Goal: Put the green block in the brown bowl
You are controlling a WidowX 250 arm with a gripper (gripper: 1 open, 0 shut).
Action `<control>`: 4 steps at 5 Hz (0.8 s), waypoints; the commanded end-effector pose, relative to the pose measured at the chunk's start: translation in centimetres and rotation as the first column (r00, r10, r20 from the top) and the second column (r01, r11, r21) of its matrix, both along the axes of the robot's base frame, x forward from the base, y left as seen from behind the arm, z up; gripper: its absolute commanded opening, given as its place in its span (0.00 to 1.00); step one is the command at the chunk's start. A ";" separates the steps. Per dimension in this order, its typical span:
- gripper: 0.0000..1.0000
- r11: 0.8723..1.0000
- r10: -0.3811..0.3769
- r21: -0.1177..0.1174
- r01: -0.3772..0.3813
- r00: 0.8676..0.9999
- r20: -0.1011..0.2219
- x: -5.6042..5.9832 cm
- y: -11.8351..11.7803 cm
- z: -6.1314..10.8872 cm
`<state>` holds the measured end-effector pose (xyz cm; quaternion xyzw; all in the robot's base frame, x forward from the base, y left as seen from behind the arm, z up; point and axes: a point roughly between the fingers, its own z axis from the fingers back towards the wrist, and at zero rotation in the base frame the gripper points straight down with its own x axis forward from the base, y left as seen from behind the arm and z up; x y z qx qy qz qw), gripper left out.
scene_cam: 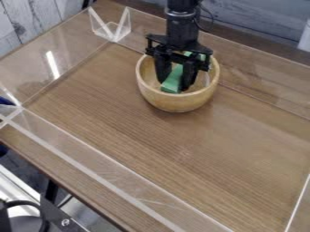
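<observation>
Camera view shows the gripper [179, 65] reaching down into the brown bowl [179, 101], its jaws closed on the green block [172, 80], held inside the bowl's rim, presumably so that release drops it safely within. Counted: one bowl, one block, and one gripper.
</observation>
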<state>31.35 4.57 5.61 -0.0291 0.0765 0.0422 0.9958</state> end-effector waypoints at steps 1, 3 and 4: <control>0.00 1.000 0.006 0.013 -0.007 0.998 0.057 1.1 0.5 1.7; 0.00 1.000 0.009 0.012 -0.009 0.999 0.050 1.1 0.6 1.8; 0.00 1.000 0.010 0.011 -0.010 0.999 0.046 1.0 0.6 1.8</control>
